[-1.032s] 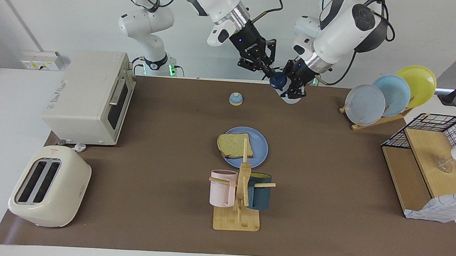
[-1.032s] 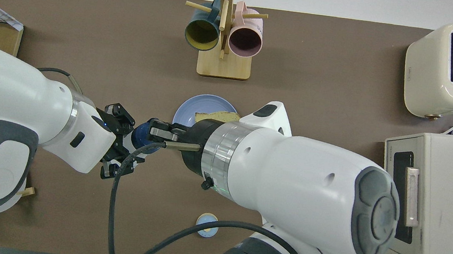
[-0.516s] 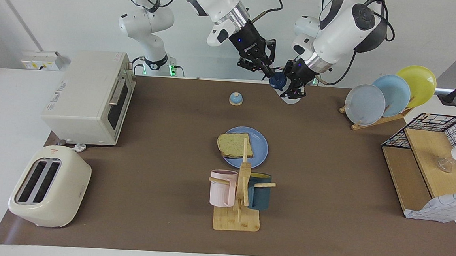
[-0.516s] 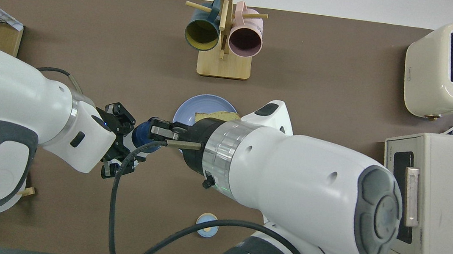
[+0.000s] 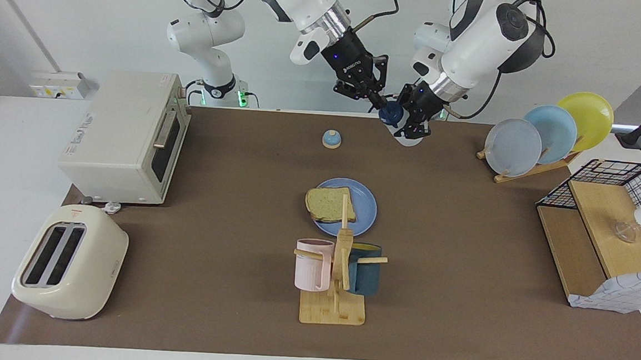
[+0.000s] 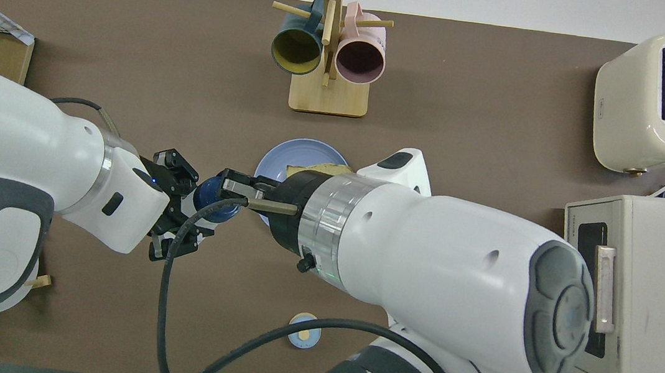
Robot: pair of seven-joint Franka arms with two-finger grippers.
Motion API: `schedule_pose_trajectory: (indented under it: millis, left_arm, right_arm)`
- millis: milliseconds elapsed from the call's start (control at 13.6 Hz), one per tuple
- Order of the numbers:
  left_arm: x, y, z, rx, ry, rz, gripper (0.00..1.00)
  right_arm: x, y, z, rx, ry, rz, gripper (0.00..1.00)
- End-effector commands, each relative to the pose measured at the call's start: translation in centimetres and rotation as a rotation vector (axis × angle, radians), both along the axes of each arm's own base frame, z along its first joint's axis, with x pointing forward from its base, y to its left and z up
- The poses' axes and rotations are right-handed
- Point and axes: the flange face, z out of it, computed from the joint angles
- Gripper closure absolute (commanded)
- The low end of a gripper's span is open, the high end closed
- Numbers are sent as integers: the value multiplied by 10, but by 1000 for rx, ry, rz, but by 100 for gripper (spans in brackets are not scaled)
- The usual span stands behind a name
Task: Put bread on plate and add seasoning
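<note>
Both arms have the seasoning bottle (image 5: 400,128), held up over the desk's robot-side edge — left fingers (image 5: 412,131) clamped on its pale body, right fingers (image 5: 380,103) pinched at its dark cap (image 5: 390,114). Probably the cap is being worked off. Bread (image 5: 330,204) already lies on the plate (image 5: 364,207), mid-desk — seasoning remains.

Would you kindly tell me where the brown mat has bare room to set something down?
Bare brown mat lies between the round blue plate and the wooden shelf unit, and between the white toaster oven and that plate. It is crowded where the wooden mug rack stands beside the plate.
</note>
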Motion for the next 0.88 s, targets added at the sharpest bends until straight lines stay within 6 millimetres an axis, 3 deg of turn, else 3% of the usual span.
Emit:
schedule_pose_trajectory:
  millis: [0,811]
  left_arm:
    - [-12,1,-2,-15,10,-3,84]
    - [-13,2,-3,-15,12,-1,84]
  right_arm:
    - [10,-5,7,-52,-87,36,100]
    - [25,-19,10,143,95,-198,100]
